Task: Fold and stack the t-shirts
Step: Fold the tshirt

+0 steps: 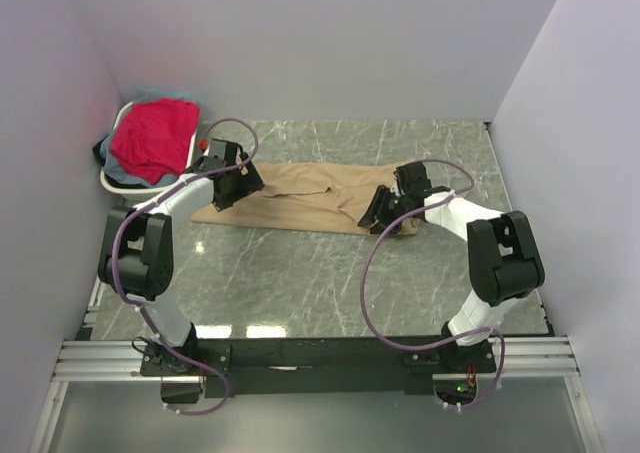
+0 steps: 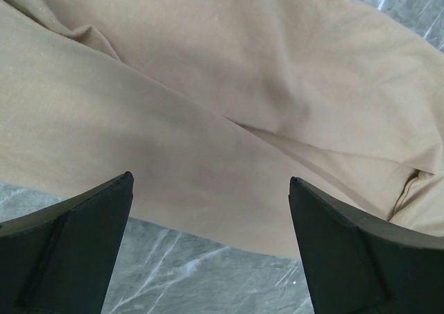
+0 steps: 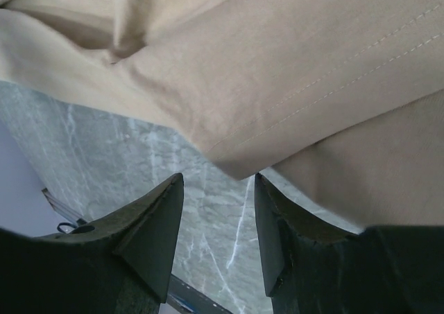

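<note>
Tan t-shirt (image 1: 300, 195) lies along 9-to-3 o'clock; spread left hand (image 2: 211, 186) at 9 end, half-parted, empty right hand (image 3: 218, 182) at 3.

A tan t-shirt (image 1: 300, 198), a red-pink t-shirt (image 1: 155, 138), a white basket (image 1: 118, 185), a grey-veined table (image 1: 300, 283).

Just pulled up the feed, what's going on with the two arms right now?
Both arms are at the tan t-shirt, which lies stretched out across the marble table. The left gripper is over its left end, jaws wide open and holding nothing. The right gripper is at the right end, jaws partly open, with a hemmed corner just at its tips but not clamped. A red-pink t-shirt lies in the white basket at the back left.
</note>
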